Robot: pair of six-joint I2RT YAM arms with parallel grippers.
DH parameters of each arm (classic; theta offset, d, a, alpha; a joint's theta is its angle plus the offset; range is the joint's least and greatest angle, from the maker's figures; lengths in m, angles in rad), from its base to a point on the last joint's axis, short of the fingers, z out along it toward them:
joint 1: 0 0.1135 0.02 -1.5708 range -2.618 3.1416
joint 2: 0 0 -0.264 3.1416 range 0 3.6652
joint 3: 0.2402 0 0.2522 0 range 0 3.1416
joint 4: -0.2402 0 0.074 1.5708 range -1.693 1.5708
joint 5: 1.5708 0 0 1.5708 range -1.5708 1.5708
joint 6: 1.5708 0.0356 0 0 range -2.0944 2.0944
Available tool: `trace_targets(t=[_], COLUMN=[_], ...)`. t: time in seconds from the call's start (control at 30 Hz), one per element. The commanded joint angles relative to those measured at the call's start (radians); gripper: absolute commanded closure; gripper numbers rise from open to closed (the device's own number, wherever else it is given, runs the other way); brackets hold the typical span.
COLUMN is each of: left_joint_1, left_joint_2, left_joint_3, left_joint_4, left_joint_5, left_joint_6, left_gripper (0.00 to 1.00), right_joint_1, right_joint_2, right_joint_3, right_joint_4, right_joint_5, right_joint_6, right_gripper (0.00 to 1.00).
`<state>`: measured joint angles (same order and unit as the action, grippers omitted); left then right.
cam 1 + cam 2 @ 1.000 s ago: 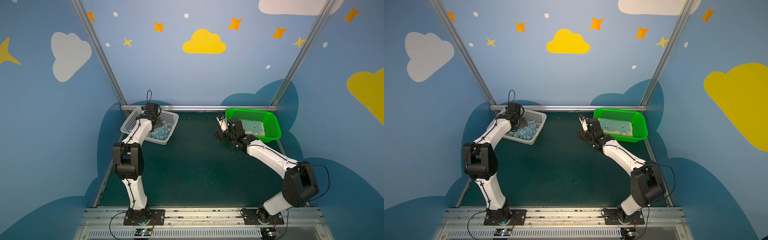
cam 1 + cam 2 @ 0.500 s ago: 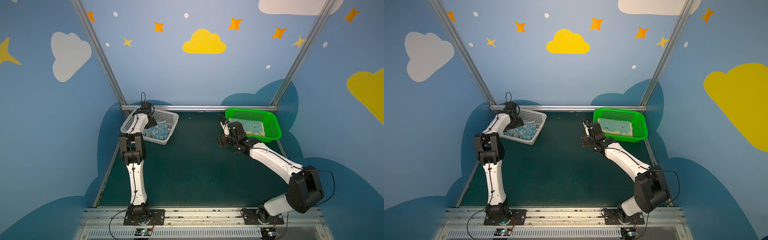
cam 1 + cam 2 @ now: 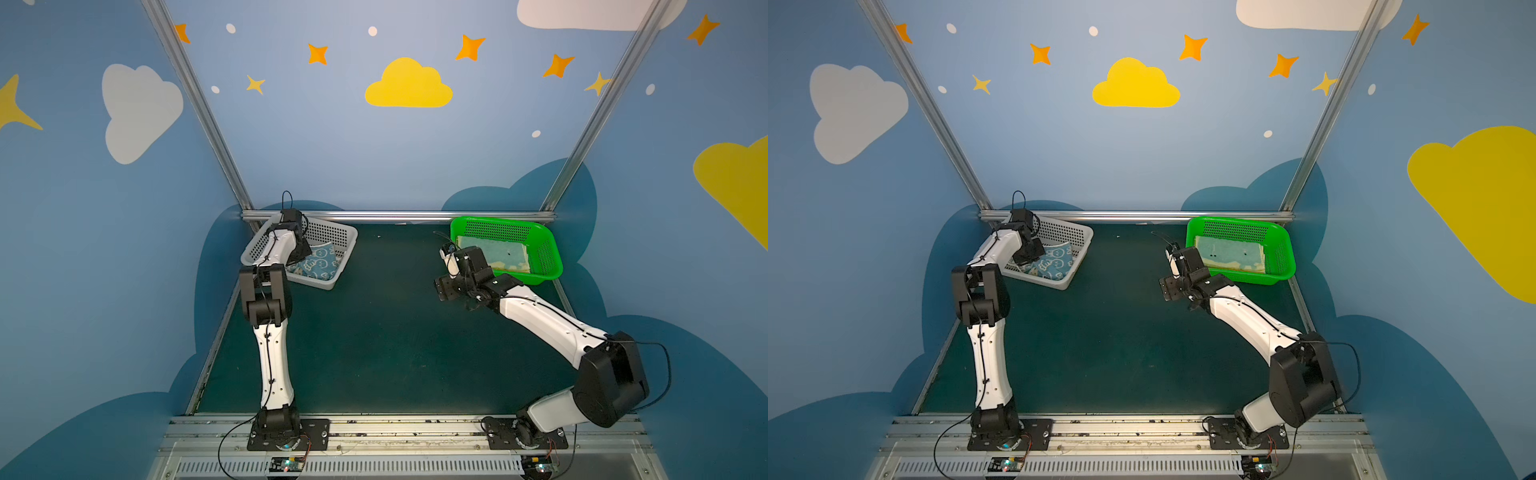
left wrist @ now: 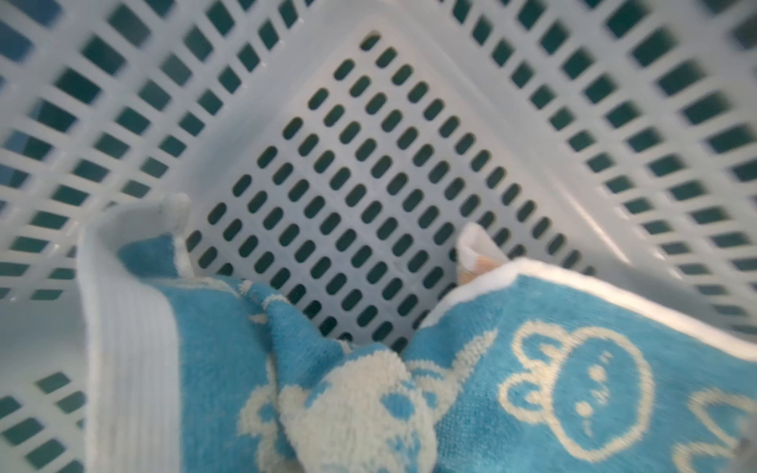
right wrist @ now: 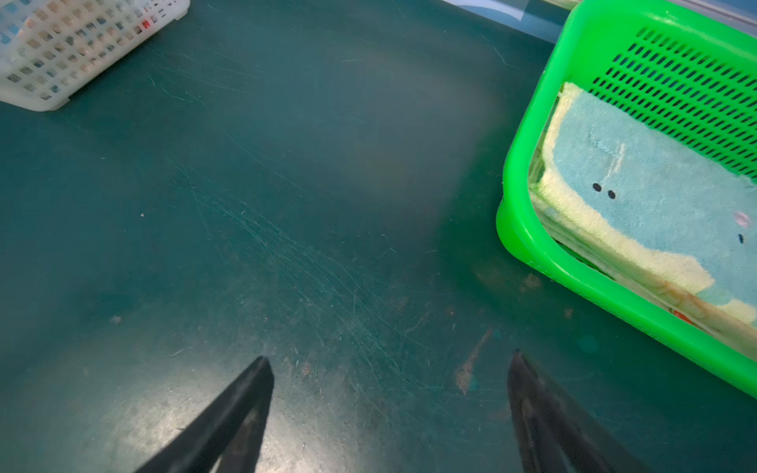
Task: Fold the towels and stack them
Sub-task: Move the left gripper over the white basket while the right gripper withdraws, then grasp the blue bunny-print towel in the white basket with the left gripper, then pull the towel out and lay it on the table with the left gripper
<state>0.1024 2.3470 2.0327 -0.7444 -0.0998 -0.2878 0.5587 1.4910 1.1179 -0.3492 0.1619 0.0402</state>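
Two towels (image 5: 655, 196) look folded in the green basket (image 5: 532, 123), one rabbit towel (image 4: 573, 368) lies crumpled by the open left tool (image 3: 300, 257) (right tool (image 5: 389, 358) wide, empty).

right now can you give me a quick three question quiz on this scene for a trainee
1. True or false: the right gripper holds a towel.
2. What lies in the green basket?
3. The blue rabbit towel sits in: A the green basket; B the white basket; C neither basket.
Key: 1 false, its jaws stand open and empty. 2 a folded yellow-and-teal towel. 3 B.
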Motion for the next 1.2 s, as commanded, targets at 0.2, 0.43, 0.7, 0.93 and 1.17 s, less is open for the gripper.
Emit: trace_targets(t=[0.2, 0.43, 0.7, 0.93, 1.17], left_joint_1=[-0.064, -0.167, -0.384, -0.62, -0.768], left_joint_2=[-0.364, -0.554, -0.705, -0.718, -0.613], left_joint_3=[-0.203, -0.336, -0.475, -0.571, -0.738], left_joint_4=[0.229, 0.335, 0.412, 0.382, 0.502], left_joint_5=[0.201, 0.353, 0.505, 0.488, 0.29], left_joint_6=[0.051, 0.098, 0.248, 0.431, 0.378], left_gripper=[0.96, 0.96, 0.96, 0.96, 0.94], right_joint_1=[0.003, 0.0, -0.031, -0.104, -0.161], right_joint_2=[0.037, 0.071, 0.078, 0.031, -0.048], right_joint_3=[0.009, 0.026, 0.008, -0.03, -0.076], right_joint_4=[0.012, 0.024, 0.038, 0.023, -0.006], right_joint_5=[-0.033, -0.015, -0.025, -0.003, -0.01], right_joint_6=[0.035, 0.061, 0.108, 0.15, 0.135], right_gripper=[0.14, 0.14, 0.14, 0.14, 0.14])
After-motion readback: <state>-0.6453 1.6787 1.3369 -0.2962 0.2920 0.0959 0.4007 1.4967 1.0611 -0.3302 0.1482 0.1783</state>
